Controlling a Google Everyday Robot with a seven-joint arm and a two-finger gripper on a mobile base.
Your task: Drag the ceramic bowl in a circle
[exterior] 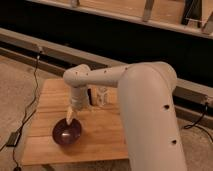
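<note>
The ceramic bowl (67, 132) sits on the wooden table (107, 131), toward the table's front-left part, well inside the edges. It is round, glossy and dark maroon, with a paler sheen on its inner wall, and it stands upright with its opening facing up.

The gripper (69, 117) hangs over the bowl's rear rim, its pale fingertips pointing down; whether they touch the inner wall, the edge or neither cannot be told. Whether the gripper is open or closed cannot be told either, since the two tips show as one pale wedge.

The robot arm (145, 100) is white and bulky. Its thick segment rises at the right of the bowl and covers much of the table's right half; a thinner segment runs leftward behind the bowl, bends at a rounded elbow, and drops to the gripper.

A small pale block (102, 96) stands on the table behind the bowl and to its right, just beside the arm's wrist segment and apart from the bowl.

A black cable (27, 107) trails across the floor to the left of the bowl, off the table, ending at a dark box near the table's front-left corner
</note>
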